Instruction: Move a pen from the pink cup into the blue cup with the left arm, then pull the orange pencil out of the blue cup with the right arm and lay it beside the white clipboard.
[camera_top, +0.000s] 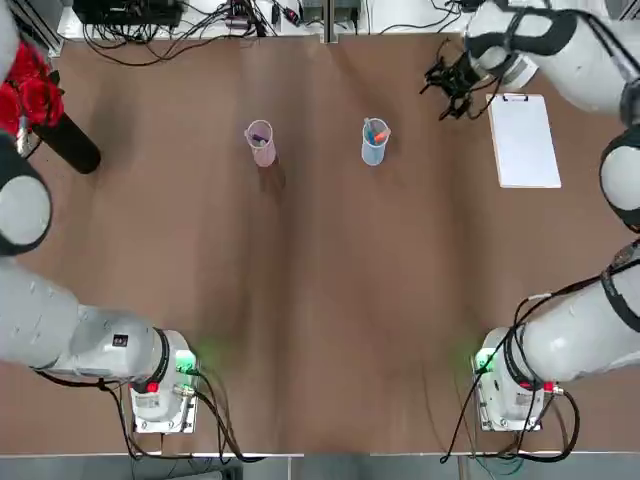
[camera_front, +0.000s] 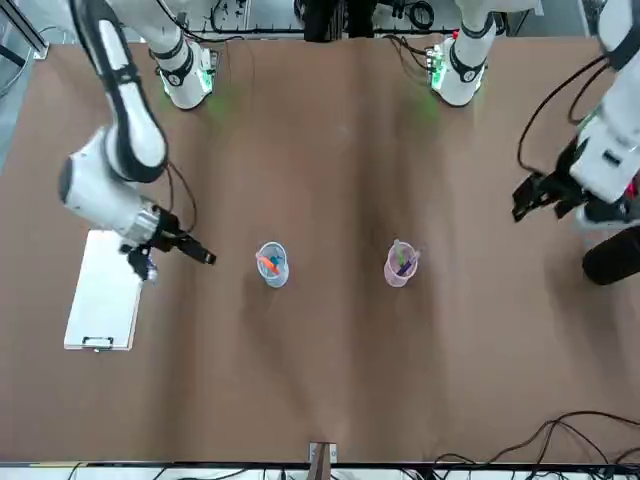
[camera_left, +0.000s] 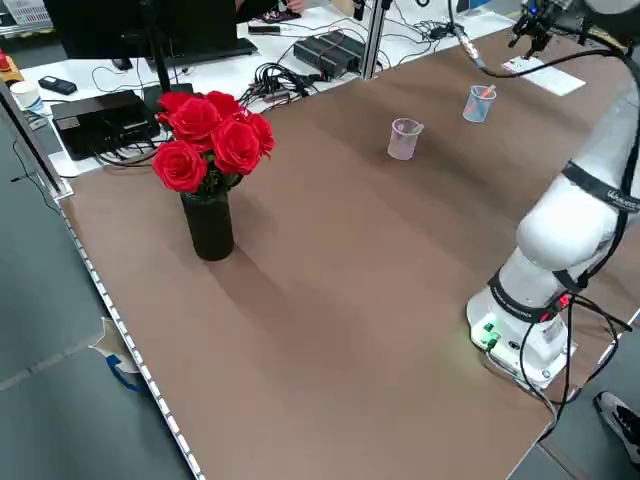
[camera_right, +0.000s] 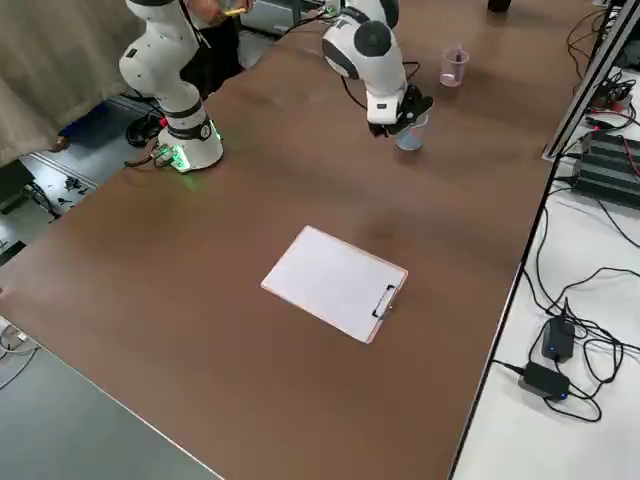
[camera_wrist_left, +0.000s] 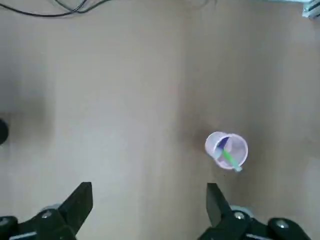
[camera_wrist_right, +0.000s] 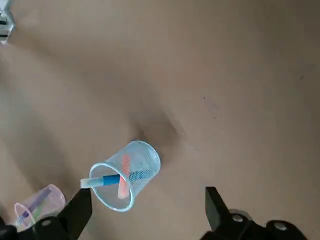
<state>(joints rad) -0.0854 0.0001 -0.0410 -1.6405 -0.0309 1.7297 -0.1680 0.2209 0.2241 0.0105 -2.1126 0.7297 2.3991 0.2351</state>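
So from overhead, the blue cup (camera_top: 373, 152) sits at three o'clock from the pink cup (camera_top: 261, 151), with the blue pen (camera_wrist_right: 104, 180) and orange pencil (camera_wrist_right: 124, 177) both in it; clipboard's (camera_top: 526, 145) further out at three. Right gripper (camera_wrist_right: 150, 197) is wide open and empty, around two o'clock of the blue cup; left gripper (camera_wrist_left: 150, 195), also wide open holding nothing, is at two o'clock of the pink cup in the front view, near the black vase (camera_front: 612, 256).

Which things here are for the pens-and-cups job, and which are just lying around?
For the job:
- pink cup
- blue cup, holding blue pen and orange pencil
- white clipboard
- left gripper, near the vase
- right gripper, near the clipboard

Just around:
- red roses, vase
- monitor
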